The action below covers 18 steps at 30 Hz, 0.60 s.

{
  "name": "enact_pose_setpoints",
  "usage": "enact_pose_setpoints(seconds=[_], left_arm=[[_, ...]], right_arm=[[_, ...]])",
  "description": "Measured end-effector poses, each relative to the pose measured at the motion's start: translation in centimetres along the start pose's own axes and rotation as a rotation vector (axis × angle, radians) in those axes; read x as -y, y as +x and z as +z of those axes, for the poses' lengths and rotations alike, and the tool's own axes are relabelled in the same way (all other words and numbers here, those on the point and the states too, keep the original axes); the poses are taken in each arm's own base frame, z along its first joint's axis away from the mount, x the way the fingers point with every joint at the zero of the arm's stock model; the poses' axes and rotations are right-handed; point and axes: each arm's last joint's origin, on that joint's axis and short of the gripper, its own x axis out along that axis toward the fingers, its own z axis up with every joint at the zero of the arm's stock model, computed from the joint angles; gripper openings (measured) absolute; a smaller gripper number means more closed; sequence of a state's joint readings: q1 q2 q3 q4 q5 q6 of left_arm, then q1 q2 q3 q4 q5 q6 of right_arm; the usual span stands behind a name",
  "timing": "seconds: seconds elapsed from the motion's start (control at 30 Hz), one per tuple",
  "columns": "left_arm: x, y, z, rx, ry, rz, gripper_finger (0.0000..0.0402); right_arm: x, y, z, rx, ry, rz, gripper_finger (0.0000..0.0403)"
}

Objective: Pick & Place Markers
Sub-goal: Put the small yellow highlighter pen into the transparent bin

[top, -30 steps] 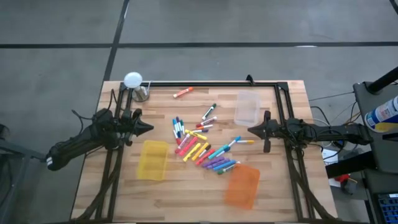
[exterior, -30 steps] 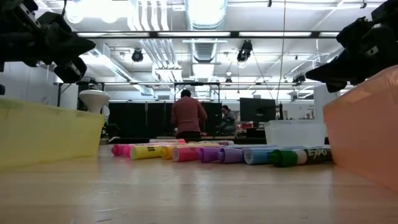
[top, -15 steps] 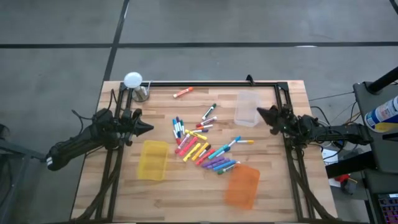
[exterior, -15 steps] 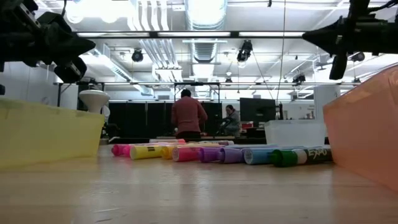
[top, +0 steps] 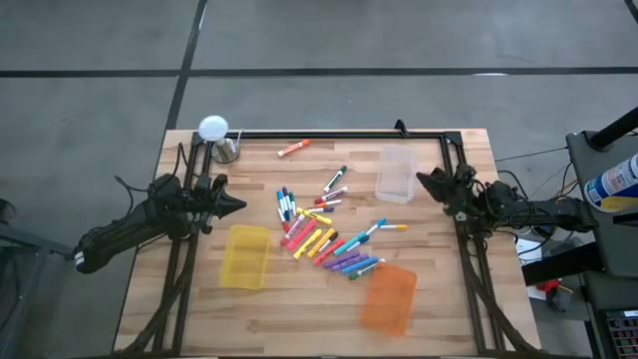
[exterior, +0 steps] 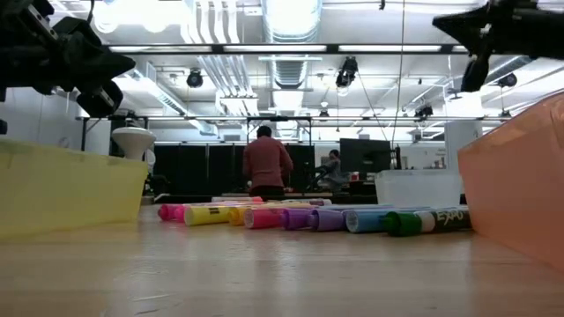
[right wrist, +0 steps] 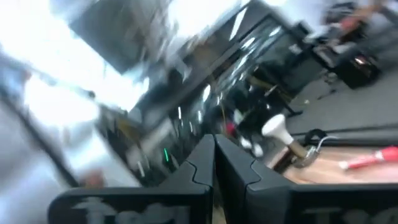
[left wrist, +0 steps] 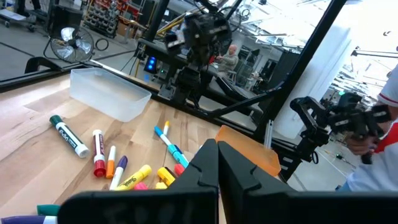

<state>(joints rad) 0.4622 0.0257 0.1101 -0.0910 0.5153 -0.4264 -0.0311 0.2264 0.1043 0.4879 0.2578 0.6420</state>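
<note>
The right tool is hanging clenched and gripping nothing above the right edge of the tabletop, its tip pointing toward the clear bin just beside it. In the low view that same tool is showing high up on the right, well above the surface. In its own wrist view the two dark fingers are pressing together, and beyond them a white lamp and a red marker are showing at the far side of the tabletop.

The left tool is waiting over the left edge, also clenched and empty, its tip aimed toward the middle. Its wrist view is showing the fingers meeting at a point.

The markers are lying loose in the middle of the tabletop, between the two tools and touching neither; most are clustering in a band running from the centre toward the near right. A few are lying apart farther back, and one orange marker is sitting alone near the far edge. The yellow bin is resting just left of the cluster and the orange bin just near-right of it.

Beyond the table, a person in a red top is standing in the room.
</note>
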Motion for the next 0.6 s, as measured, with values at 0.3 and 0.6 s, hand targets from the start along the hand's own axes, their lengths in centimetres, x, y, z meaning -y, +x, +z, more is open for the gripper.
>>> enact_pose_setpoints(seconds=[0.3,0.6], left_arm=[[0.0,0.0,0.0,0.001,0.184,0.005,0.0],[0.0,0.0,0.0,0.007,0.086,0.012,0.0]], right_arm=[[-1.7,-0.4,2.3,-0.673,-0.248,-0.44,0.0009],[-4.5,3.6,4.2,-0.711,-0.122,-0.518,0.0009]])
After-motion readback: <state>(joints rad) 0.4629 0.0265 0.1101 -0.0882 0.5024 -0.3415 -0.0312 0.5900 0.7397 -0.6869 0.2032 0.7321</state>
